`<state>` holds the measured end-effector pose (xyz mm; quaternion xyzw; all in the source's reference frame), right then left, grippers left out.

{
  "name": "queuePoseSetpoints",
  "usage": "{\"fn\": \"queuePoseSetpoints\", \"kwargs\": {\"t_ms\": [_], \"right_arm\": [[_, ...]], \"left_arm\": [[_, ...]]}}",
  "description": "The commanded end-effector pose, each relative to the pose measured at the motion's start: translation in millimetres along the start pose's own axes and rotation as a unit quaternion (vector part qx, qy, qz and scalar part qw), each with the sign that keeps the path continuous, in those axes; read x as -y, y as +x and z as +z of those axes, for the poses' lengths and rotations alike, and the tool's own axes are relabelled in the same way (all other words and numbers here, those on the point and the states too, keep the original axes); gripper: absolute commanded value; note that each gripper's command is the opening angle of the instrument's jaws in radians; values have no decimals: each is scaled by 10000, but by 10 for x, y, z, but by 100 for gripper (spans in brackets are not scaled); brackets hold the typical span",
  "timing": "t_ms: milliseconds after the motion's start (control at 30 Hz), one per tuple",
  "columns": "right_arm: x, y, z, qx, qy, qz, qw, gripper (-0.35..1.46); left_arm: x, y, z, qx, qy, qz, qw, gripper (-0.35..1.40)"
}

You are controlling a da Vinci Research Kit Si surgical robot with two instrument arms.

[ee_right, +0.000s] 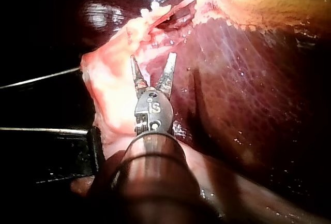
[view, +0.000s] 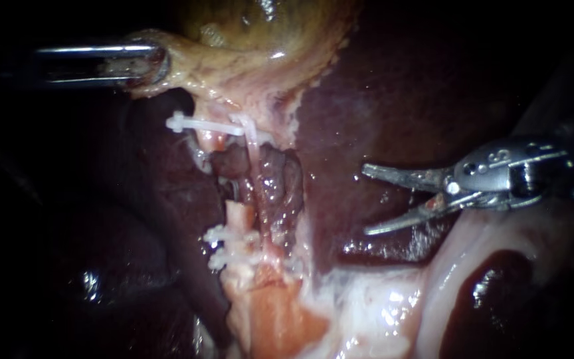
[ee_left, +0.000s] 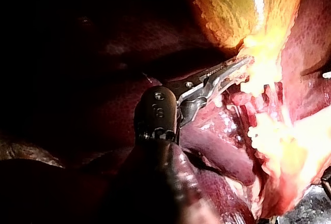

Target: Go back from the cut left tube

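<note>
Closest to the camera sits the right instrument (view: 367, 199), well apart from the cut left tube (view: 239, 214) and off to its right, hanging over the dark liver (view: 420, 86). Its jaws stand wide, a clear gap between the two tips, and nothing lies between them; the right wrist view shows the same open fork (ee_right: 152, 58) over pale tissue and liver. The cut left tube lies in two stumps with a dark gap between them. One white clip (view: 200, 125) crosses the upper stump, and two clips (view: 224, 242) sit close together on the lower stump. Above the tube and to its left, the left instrument (view: 157, 63) has its jaws closed on the pale yellowish edge of the gallbladder (view: 260, 26). From the left wrist view the toothed jaws (ee_left: 243, 63) pinch that same fringe from both sides.
</note>
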<state>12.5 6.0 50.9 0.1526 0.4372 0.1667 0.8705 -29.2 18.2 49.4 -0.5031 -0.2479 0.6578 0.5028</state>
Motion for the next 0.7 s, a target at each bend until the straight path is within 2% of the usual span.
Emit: {"fn": "queuePoseSetpoints", "kwargs": {"t_ms": [33,300,567,700], "right_arm": [[0,0,0,-1,0,3,10000,143],[-1,-2,0,0,-5,5,10000,143],[-1,-2,0,-4,36,7,10000,143],[-1,0,3,-34,341,11,9994,143]], "left_arm": [[1,-2,3,-18,34,11,10000,-35],[12,-19,29,22,-19,38,10000,-35],[13,-22,32,25,-29,45,10000,-35],[13,-21,29,30,-36,44,10000,-35]]}}
